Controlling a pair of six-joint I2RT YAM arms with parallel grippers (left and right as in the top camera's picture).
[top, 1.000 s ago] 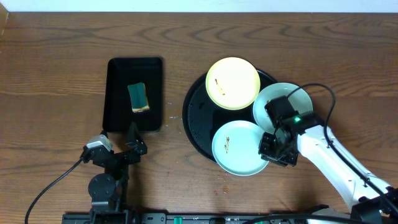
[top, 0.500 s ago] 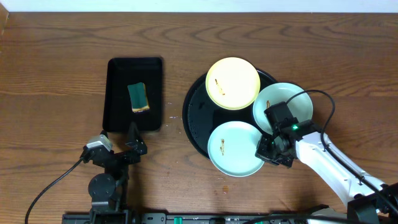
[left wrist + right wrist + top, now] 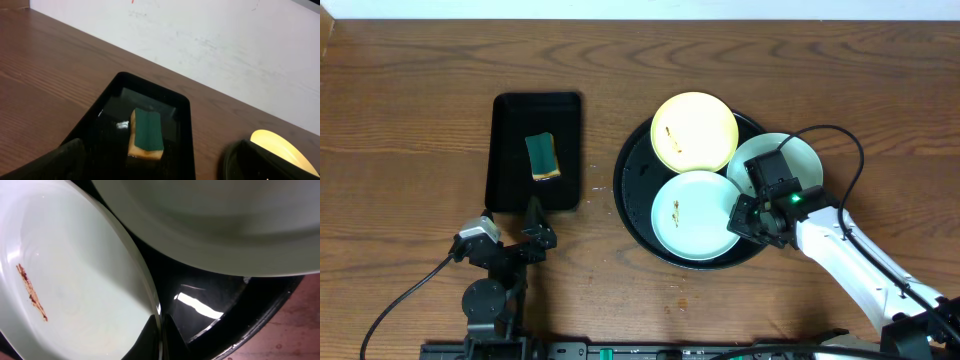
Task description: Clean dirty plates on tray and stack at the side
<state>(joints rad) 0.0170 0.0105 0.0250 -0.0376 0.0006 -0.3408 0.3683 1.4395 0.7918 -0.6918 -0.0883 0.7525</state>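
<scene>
From above, the front mint plate [image 3: 692,214] lies wholly inside the round tray [image 3: 632,190], crowding the yellow plate [image 3: 694,133]. The rear mint plate [image 3: 802,160] overhangs the tray's right rim. Bare wood lies all round.

From the left wrist, the left gripper [image 3: 535,228] gapes empty before the rectangular tray [image 3: 510,130] and its sponge [image 3: 543,157].

From the right wrist, the right gripper [image 3: 744,218] is pinched onto the front mint plate's rim.

A second ago that plate hung over the tray's near edge.
</scene>
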